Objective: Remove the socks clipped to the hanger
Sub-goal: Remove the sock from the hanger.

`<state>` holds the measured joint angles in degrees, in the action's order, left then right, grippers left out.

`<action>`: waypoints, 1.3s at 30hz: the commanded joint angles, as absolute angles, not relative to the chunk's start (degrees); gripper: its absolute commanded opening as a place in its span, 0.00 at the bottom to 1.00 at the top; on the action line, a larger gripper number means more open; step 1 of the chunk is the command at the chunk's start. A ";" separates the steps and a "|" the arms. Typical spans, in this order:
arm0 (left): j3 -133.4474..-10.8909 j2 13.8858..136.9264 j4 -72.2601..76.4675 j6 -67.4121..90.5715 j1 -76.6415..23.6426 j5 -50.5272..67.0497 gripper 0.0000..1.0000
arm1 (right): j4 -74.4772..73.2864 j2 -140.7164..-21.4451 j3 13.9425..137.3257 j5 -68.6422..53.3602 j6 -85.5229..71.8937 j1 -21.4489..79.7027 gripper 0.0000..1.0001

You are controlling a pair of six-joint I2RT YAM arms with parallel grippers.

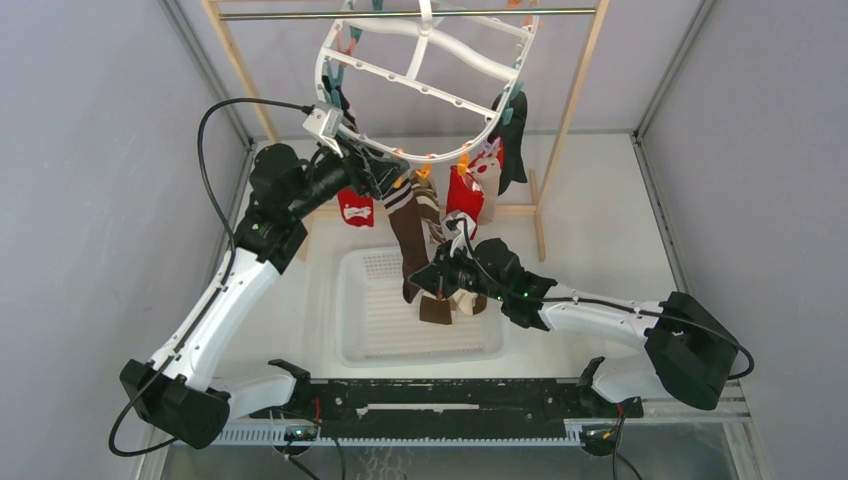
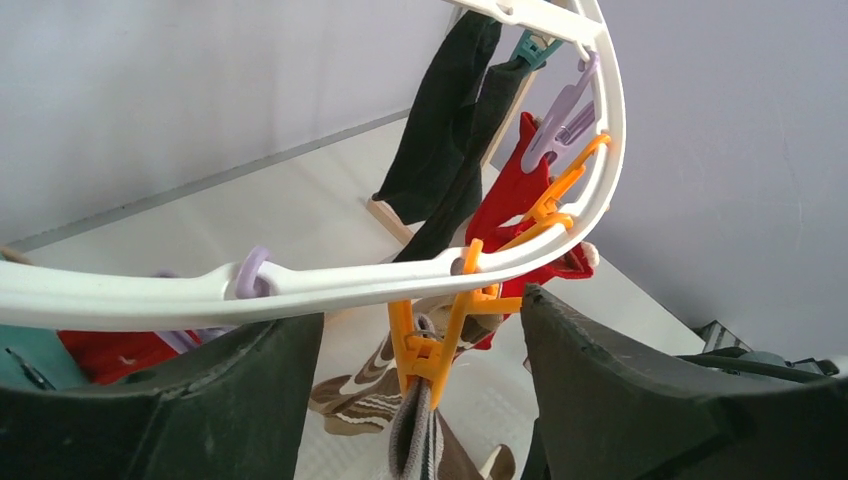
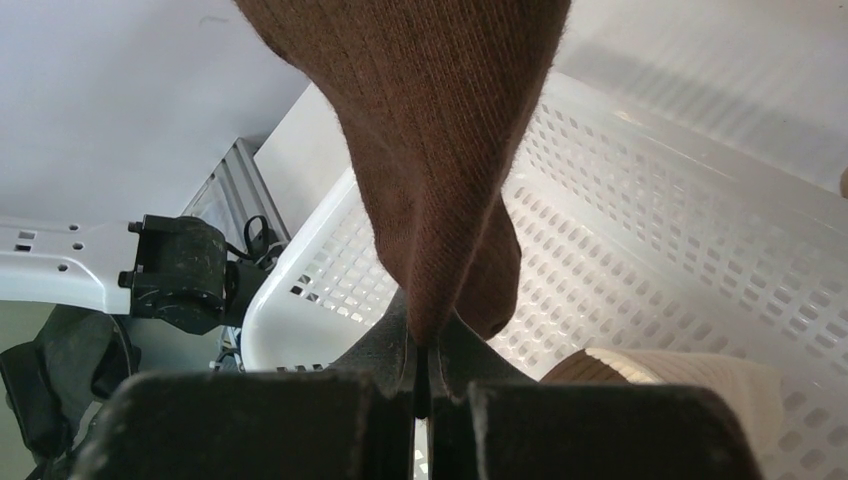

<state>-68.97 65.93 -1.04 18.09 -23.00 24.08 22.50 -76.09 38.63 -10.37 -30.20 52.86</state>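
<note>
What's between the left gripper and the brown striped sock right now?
Left wrist view: an orange clip hangs from the hanger rim, between the fingers of the open left gripper, pinching the brown striped sock.

White perforated basket [image 1: 372, 318] sits on the desk [image 1: 600, 230], just in front of a wooden rack [image 1: 572, 105] with a metal rod [image 1: 300, 15].

Left gripper [image 2: 415, 310] splayed wide; right gripper [image 3: 422, 352] pinched closed.
</note>
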 commanded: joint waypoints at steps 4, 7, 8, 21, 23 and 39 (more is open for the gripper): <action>-66.72 64.42 2.11 18.41 -22.64 22.44 0.80 | 25.63 -75.73 38.63 -10.96 -30.70 52.79 0.00; -66.62 64.63 2.04 18.41 -22.71 22.28 0.78 | 25.84 -75.93 38.67 -11.07 -30.76 52.78 0.00; -66.62 64.78 2.00 18.33 -22.64 22.24 0.77 | 25.84 -75.98 38.67 -11.12 -30.76 52.69 0.00; -68.91 67.00 2.61 18.70 -22.63 23.91 0.61 | 25.81 -76.38 38.55 -11.58 -30.66 52.32 0.00; -68.91 67.23 2.87 18.76 -22.68 24.26 0.61 | 25.80 -76.38 38.41 -11.65 -30.76 52.25 0.00; -70.29 68.44 3.87 19.67 -22.68 25.55 0.50 | 26.45 -77.04 38.23 -12.66 -31.02 51.68 0.00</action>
